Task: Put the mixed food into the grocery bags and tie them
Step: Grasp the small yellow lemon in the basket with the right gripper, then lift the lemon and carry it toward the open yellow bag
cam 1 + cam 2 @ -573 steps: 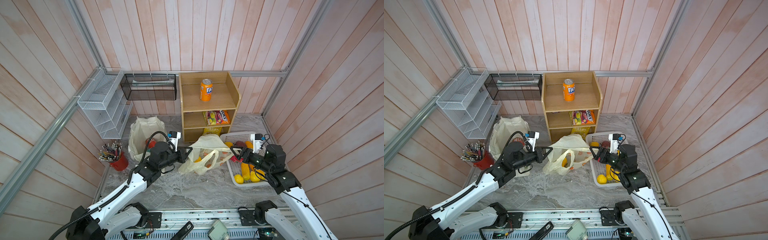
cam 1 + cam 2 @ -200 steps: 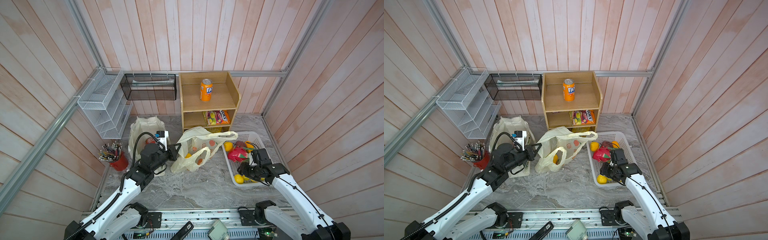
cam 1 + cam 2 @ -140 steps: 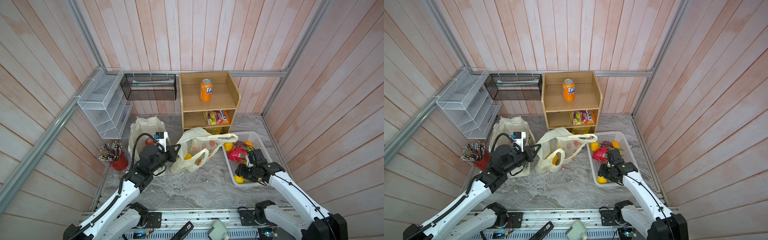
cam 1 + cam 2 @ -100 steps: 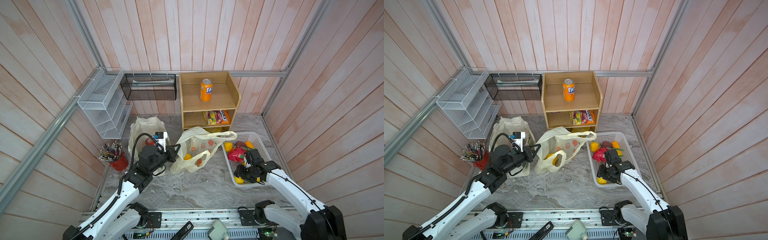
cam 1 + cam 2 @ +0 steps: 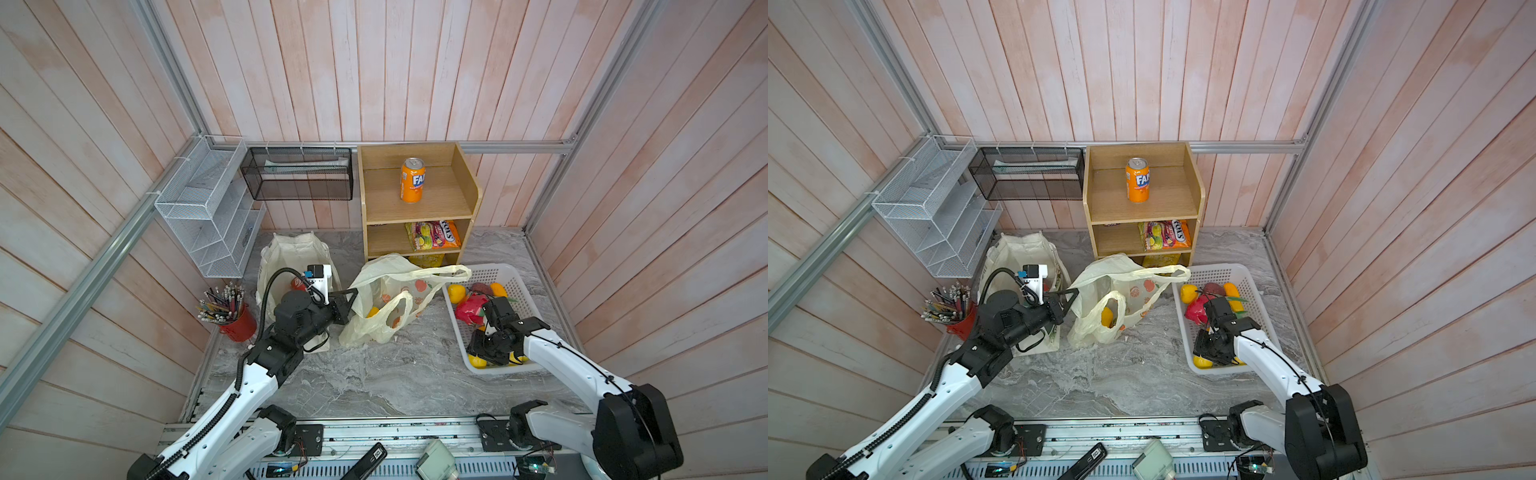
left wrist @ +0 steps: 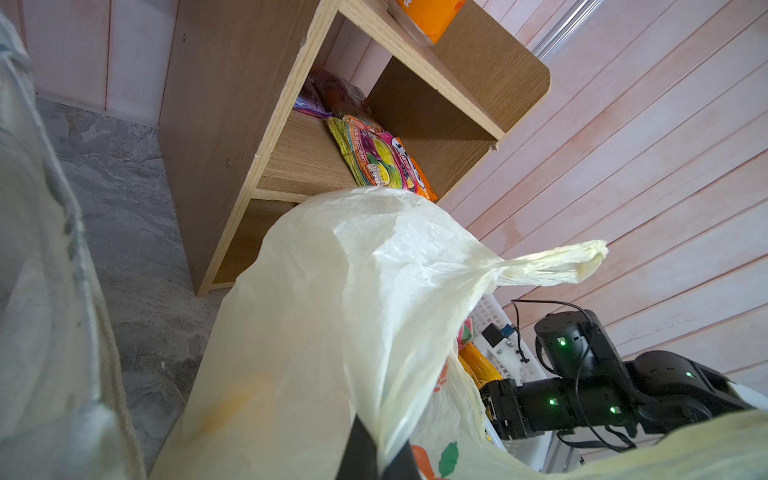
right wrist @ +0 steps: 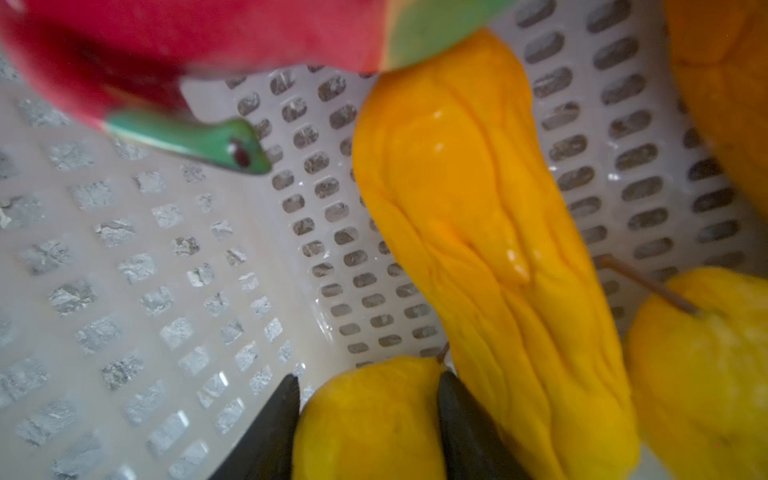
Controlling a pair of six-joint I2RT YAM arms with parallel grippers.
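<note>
Compared with a second ago, the right pincer [image 7: 369,376] is sunk into the basket [image 5: 505,274], lower right in a top view, and closing on a yellow fruit [image 5: 476,361] for lifting. Mid-frame, the rim of the plastic bag [image 5: 386,268] is pinched by the left pincer [image 5: 349,303] to hold it open.

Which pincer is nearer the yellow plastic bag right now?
Left. The left pincer is pinched on the plastic bag at its rim; the right pincer is down in the white basket, straddling a small yellow fruit, apart from the bag.
</note>
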